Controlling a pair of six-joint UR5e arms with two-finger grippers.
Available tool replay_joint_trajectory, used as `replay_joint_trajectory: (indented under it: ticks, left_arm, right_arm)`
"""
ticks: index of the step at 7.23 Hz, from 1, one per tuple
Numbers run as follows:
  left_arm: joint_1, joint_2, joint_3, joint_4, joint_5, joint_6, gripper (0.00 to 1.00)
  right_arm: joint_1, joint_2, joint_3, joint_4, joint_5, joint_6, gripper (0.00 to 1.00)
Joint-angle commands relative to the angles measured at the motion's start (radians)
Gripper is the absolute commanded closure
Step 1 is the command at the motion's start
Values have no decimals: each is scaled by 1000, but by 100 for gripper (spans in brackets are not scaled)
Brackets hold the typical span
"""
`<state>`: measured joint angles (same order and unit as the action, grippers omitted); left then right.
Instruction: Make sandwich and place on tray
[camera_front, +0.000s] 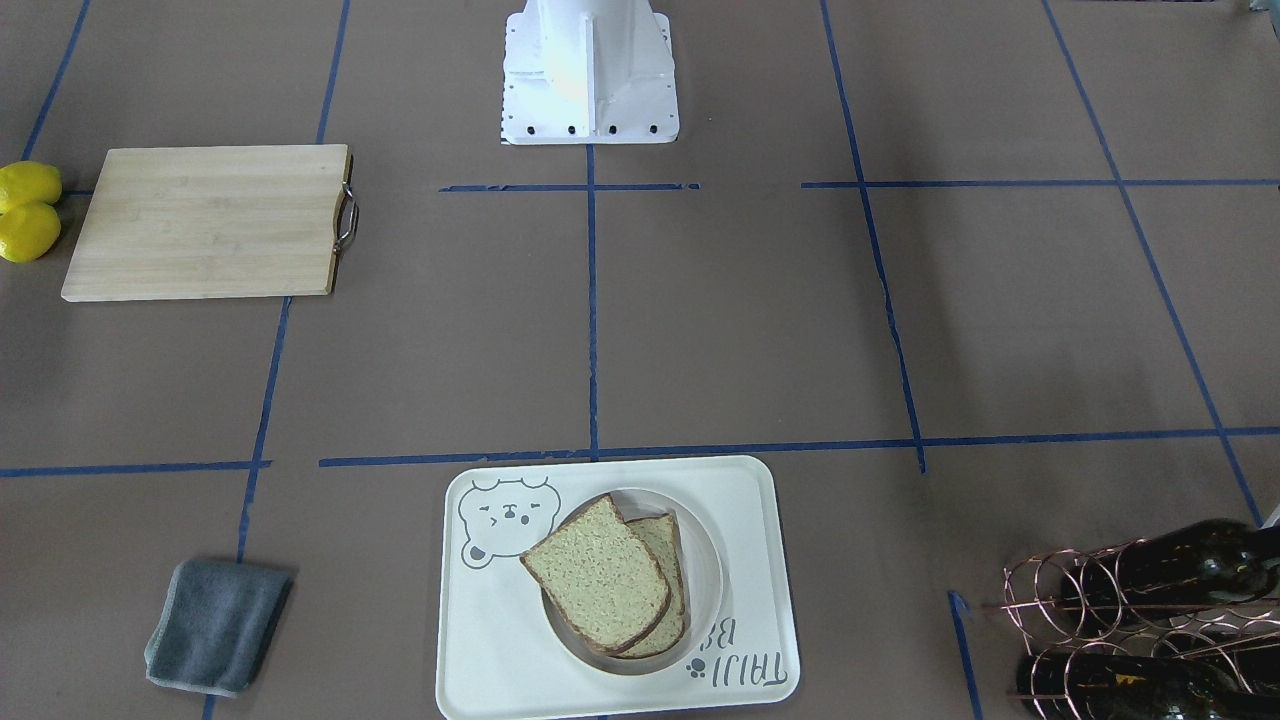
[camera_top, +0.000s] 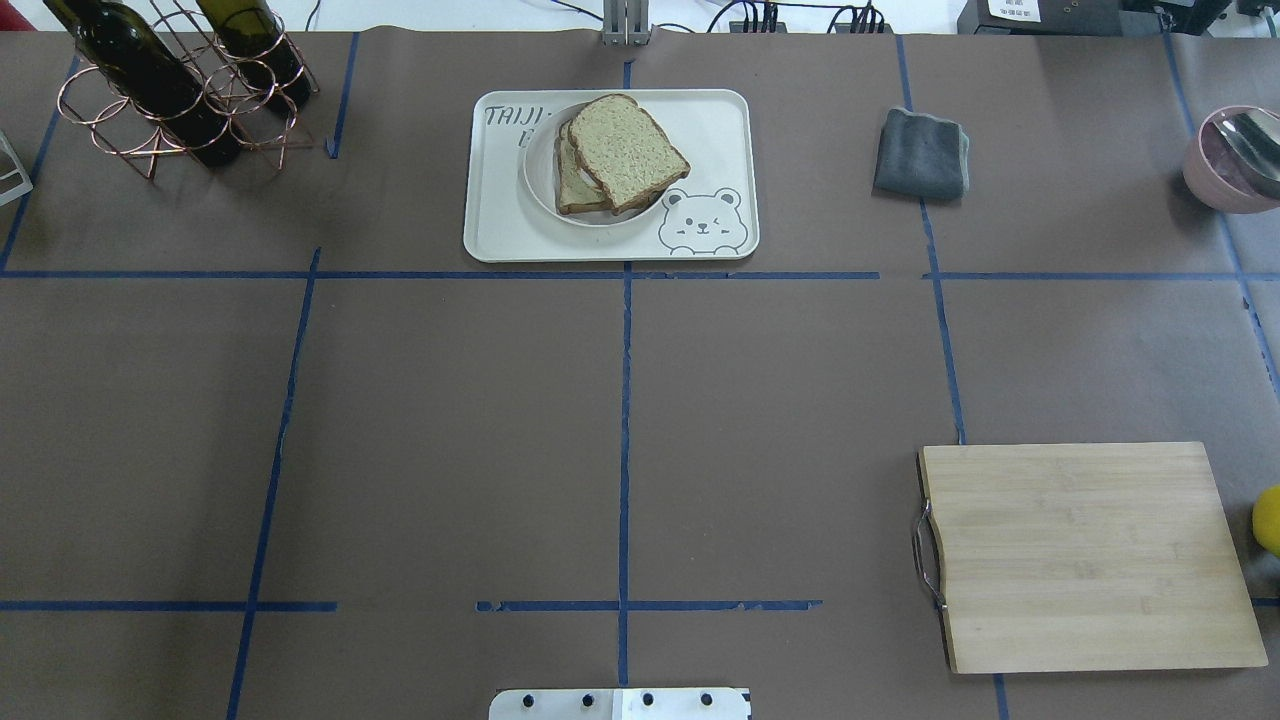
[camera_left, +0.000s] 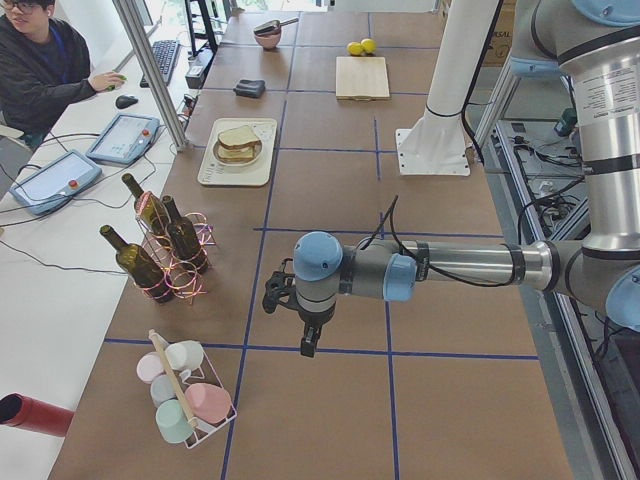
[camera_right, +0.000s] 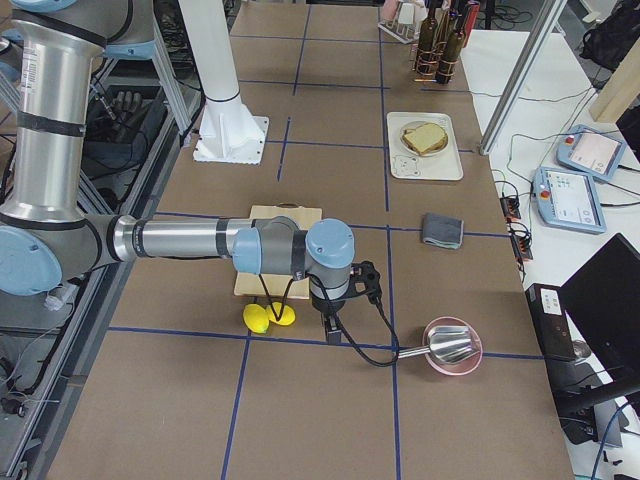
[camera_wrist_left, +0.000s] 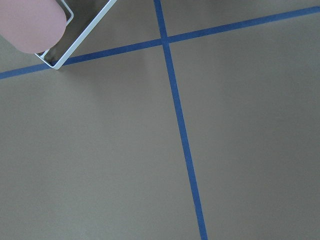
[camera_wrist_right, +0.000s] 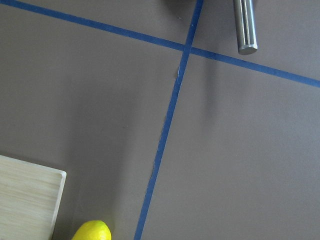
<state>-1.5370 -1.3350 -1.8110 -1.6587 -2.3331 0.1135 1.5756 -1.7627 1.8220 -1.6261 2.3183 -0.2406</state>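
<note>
1. Two grippers, the left gripper (camera_left: 308, 345) and the right gripper (camera_right: 333, 330), are hanging far from the food; their jaws are wide apart.
2. A tan seeded-bread sandwich (camera_top: 620, 150) is sitting on a small round white plate (camera_top: 538, 182) inside the cream-white rectangular bear-print tray (camera_top: 720, 125).
3. It is looking light, soft, crushable, slices askew; gripping the stiff plate rim seems safer.
4. A folded grey cloth (camera_top: 922, 153) and a copper wire bottle rack (camera_top: 180, 95) are flanking the tray, blocking nothing.

Jaws wide open on left gripper (camera_left: 310, 343) and right gripper (camera_right: 333, 331); couldn't see inside sandwich (camera_top: 630, 150), far from both jaws.
</note>
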Motion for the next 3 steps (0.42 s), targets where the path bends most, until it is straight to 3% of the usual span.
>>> replay_joint_trajectory:
  ticks: [1,3]
  left_arm:
    - [0,0,-1,0,-2,0,0]
    - [3,-3,4,0,-2,0,0]
  right_arm:
    - [0,-1,-1,0,1,1,0]
    - [0,0,-1,2,-2,1,0]
